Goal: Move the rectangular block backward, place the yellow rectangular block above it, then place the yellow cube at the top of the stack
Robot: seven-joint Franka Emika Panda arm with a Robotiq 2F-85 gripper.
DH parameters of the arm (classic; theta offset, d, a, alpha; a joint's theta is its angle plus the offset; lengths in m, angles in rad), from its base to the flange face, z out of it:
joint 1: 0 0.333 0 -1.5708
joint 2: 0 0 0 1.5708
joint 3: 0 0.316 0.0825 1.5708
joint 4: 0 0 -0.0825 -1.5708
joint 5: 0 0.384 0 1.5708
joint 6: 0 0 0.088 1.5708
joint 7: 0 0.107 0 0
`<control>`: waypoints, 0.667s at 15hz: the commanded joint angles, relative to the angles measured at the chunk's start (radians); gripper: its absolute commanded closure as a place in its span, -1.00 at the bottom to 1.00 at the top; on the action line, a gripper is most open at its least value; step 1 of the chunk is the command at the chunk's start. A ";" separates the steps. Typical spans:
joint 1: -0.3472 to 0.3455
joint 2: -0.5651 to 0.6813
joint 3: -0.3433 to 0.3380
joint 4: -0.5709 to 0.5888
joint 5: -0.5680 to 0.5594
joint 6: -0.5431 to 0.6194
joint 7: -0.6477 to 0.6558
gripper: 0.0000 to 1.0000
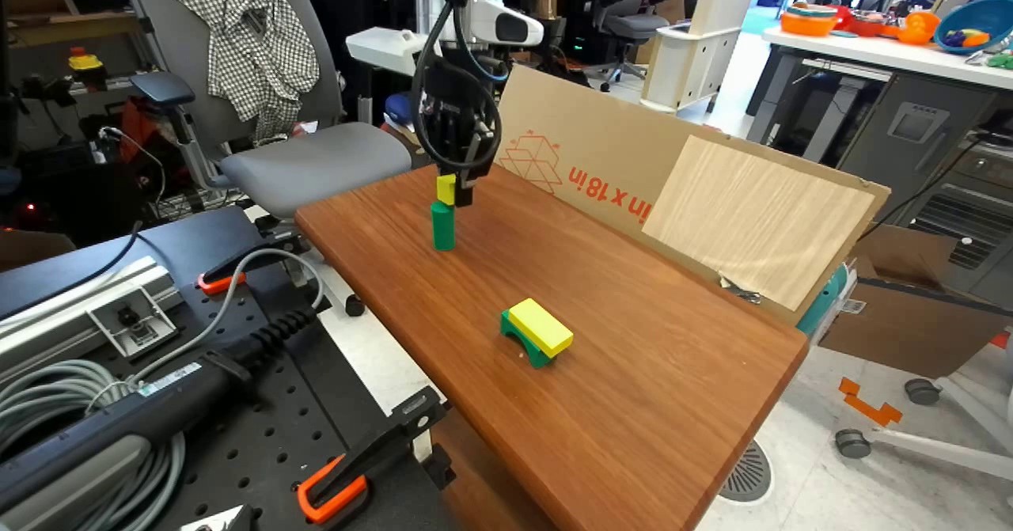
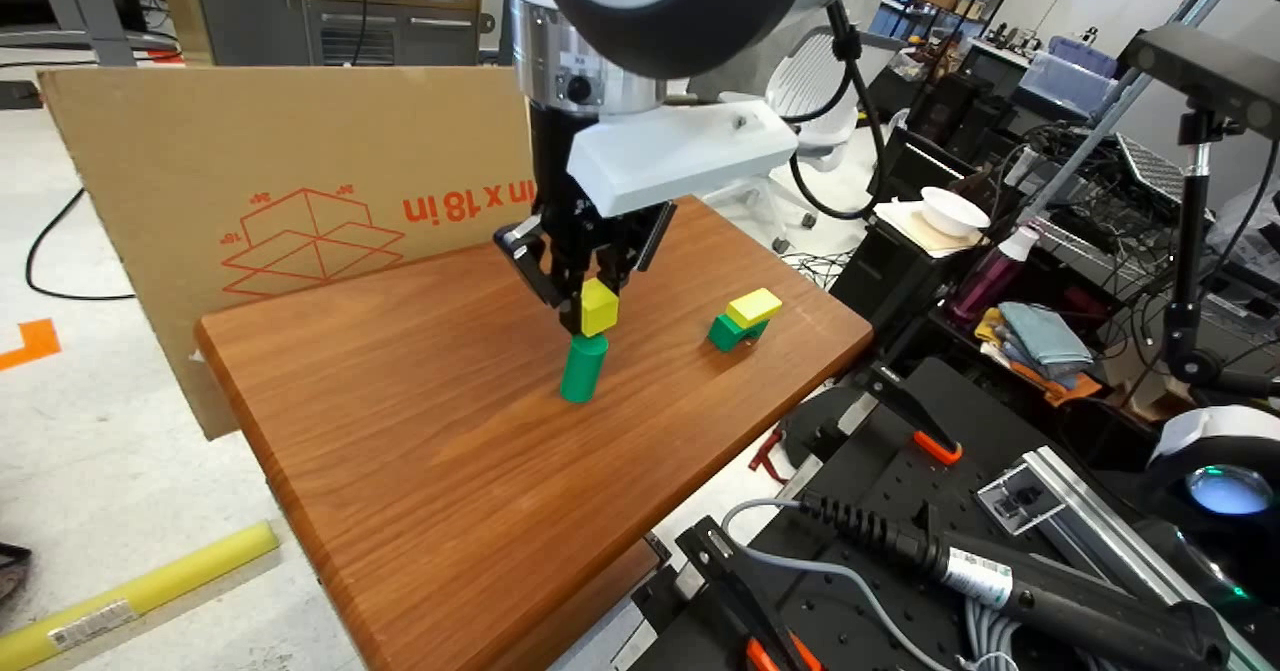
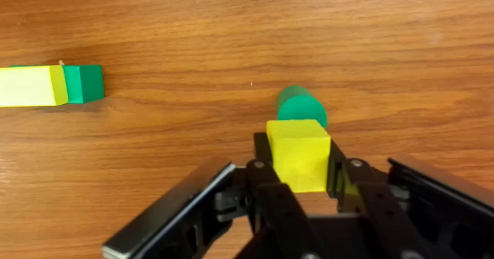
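Note:
My gripper (image 3: 299, 154) is shut on the yellow cube (image 3: 301, 166), with a finger on either side of it. In both exterior views the yellow cube (image 1: 445, 189) (image 2: 599, 309) is at the top of an upright green cylinder; I cannot tell whether they touch. The yellow rectangular block (image 1: 541, 326) (image 2: 754, 307) lies flat on the green rectangular block (image 1: 541, 357) (image 2: 728, 333), which has an arch cut into its underside. In the wrist view the yellow rectangular block (image 3: 27, 86) is cut off at the left edge, with one end of the green rectangular block (image 3: 91, 83) showing.
The green cylinder (image 1: 443, 227) (image 2: 583, 369) stands on the wooden table (image 1: 617, 404) under the cube; it also shows in the wrist view (image 3: 301, 108). A cardboard panel (image 1: 601, 131) (image 2: 290, 171) stands along one table edge. A black bench (image 1: 261, 436) with cables and clamps adjoins the opposite edge.

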 commanded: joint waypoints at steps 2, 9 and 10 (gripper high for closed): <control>-0.050 -0.074 -0.029 -0.058 -0.037 -0.042 -0.117 0.83; -0.149 -0.036 -0.107 -0.019 -0.113 -0.067 -0.210 0.83; -0.166 -0.037 -0.113 -0.022 -0.118 -0.067 -0.226 0.83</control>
